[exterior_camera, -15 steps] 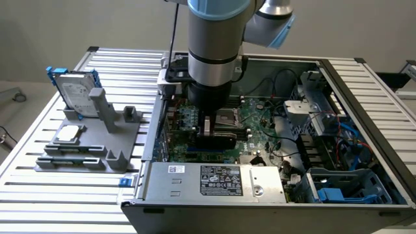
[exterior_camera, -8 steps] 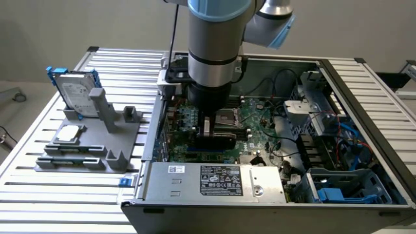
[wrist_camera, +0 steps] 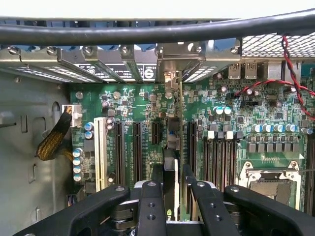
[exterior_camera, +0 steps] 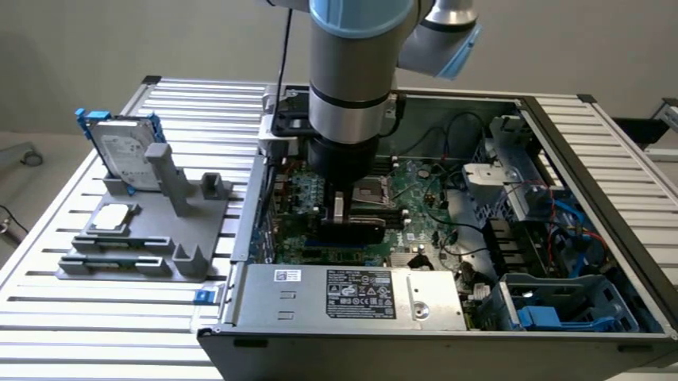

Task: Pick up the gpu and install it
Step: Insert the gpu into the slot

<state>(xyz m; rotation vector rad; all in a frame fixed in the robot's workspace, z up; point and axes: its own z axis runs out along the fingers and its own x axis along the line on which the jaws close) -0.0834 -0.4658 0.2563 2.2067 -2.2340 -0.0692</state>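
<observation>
The gpu (exterior_camera: 355,232) hangs inside the open computer case (exterior_camera: 593,230), low over the green motherboard (exterior_camera: 424,214). My gripper (exterior_camera: 341,208) is shut on it from above. In the wrist view the gpu (wrist_camera: 172,147) stands edge-on between my two black fingers (wrist_camera: 150,206), and my gripper (wrist_camera: 173,179) holds it by its sides. Its silver bracket end (wrist_camera: 170,78) reaches toward the case's rear slot openings. The card lines up with the black expansion slots (wrist_camera: 137,150) on the motherboard (wrist_camera: 133,103); whether it touches a slot is hidden.
A silver hard drive with blue rails (exterior_camera: 122,155) and a small processor chip (exterior_camera: 113,216) sit on a grey fixture (exterior_camera: 138,254) at the exterior view's left. Power supply (exterior_camera: 339,294), CPU socket (wrist_camera: 268,184), red and black wires (wrist_camera: 290,64) and a thick black cable (wrist_camera: 147,32) crowd the case.
</observation>
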